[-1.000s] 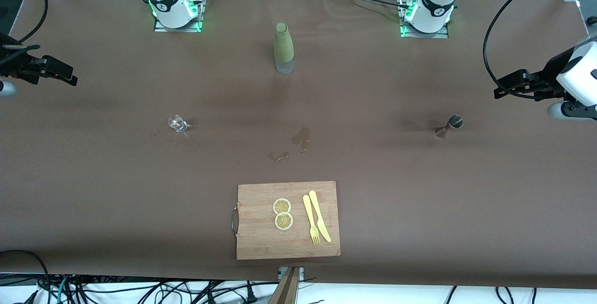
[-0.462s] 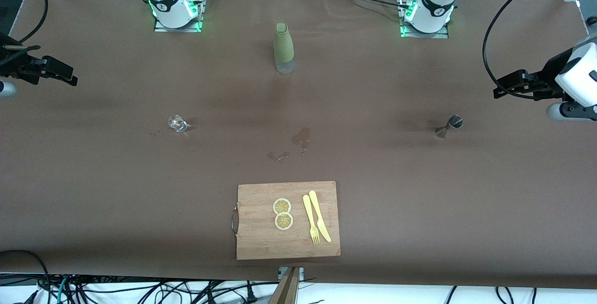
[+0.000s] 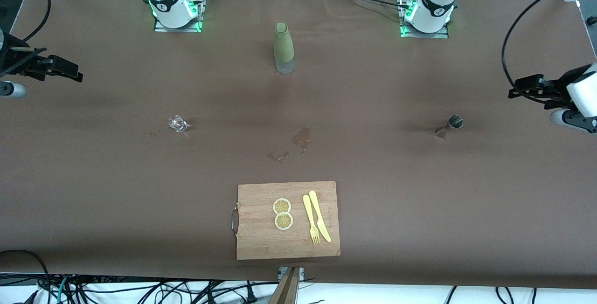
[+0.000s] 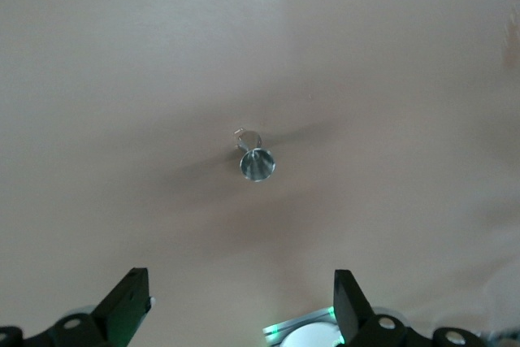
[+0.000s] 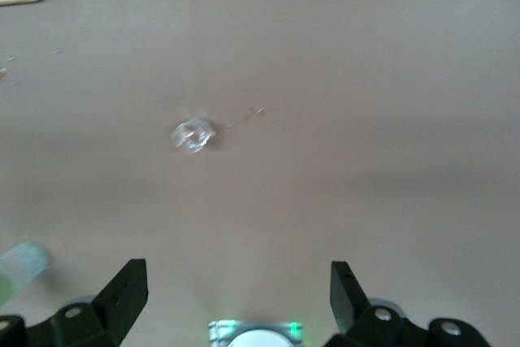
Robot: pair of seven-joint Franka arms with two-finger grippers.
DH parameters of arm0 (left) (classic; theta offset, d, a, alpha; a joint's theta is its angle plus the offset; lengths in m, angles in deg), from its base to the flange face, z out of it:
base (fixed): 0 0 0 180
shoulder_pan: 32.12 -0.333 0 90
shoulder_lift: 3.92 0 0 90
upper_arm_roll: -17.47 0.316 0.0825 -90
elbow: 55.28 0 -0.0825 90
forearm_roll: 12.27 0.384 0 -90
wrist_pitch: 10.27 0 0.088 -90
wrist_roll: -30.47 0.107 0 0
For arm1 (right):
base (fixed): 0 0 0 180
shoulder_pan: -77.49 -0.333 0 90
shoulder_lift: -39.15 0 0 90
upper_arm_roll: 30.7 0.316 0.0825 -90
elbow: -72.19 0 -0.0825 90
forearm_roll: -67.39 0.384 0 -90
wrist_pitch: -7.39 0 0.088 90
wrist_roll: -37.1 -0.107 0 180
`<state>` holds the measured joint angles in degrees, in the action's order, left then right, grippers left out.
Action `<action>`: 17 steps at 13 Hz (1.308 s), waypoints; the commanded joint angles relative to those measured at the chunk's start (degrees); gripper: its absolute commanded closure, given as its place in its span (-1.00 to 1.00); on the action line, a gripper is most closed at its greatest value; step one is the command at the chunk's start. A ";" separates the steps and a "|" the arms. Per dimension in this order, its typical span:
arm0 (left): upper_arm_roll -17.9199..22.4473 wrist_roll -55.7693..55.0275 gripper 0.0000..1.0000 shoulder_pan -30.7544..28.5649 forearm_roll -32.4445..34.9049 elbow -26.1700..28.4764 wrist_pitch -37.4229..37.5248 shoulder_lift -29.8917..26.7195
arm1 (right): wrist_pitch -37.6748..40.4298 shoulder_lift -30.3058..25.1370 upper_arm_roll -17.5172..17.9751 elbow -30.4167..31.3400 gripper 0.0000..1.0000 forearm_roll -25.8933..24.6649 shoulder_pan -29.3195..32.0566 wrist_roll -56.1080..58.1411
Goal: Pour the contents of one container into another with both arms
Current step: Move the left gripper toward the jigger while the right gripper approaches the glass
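Even overhead light, soft shadows; washed-out, slightly blurred wrist views.

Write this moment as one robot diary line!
left gripper: open, empty | right gripper: open, empty | jigger, glass: untouched

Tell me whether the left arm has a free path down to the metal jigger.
Probably yes. The left gripper hangs open over the table's left-arm end, the metal jigger stands alone on bare tablecloth, and the left wrist view shows nothing between the fingers and it.

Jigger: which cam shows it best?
Left wrist view: the metal jigger stands mid-picture, seen straight down its open top, nothing blocking it. The front view shows the jigger small, toward the left arm's end. The right wrist view misses it.
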<state>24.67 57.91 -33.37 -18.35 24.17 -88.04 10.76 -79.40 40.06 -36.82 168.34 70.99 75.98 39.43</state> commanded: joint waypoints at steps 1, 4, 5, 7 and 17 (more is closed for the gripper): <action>5.08 17.13 -1.00 -0.85 -4.54 2.01 1.31 -0.26 | 2.15 1.81 -0.64 -1.41 -0.99 4.92 0.72 0.22; 13.85 34.82 -1.00 -2.17 -12.00 5.34 1.31 2.02 | 2.24 2.61 -0.73 -1.41 -0.99 5.01 1.07 14.40; 16.59 39.83 -1.00 -2.26 -15.68 7.97 1.23 2.37 | 2.24 3.57 -0.82 -1.41 -0.99 5.01 1.68 19.86; 20.29 51.24 -1.00 -3.48 -21.93 12.19 1.31 3.78 | 2.41 4.28 -1.35 -1.32 -0.99 6.76 2.39 29.88; 24.61 107.42 -1.00 -12.53 -44.00 22.85 8.77 22.65 | -4.95 10.08 -5.55 13.67 -0.99 31.34 12.67 88.31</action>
<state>48.99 156.90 -44.06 -59.14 47.93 -82.59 29.42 -81.10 51.58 -41.06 175.19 96.89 87.97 117.65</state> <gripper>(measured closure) 0.000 0.000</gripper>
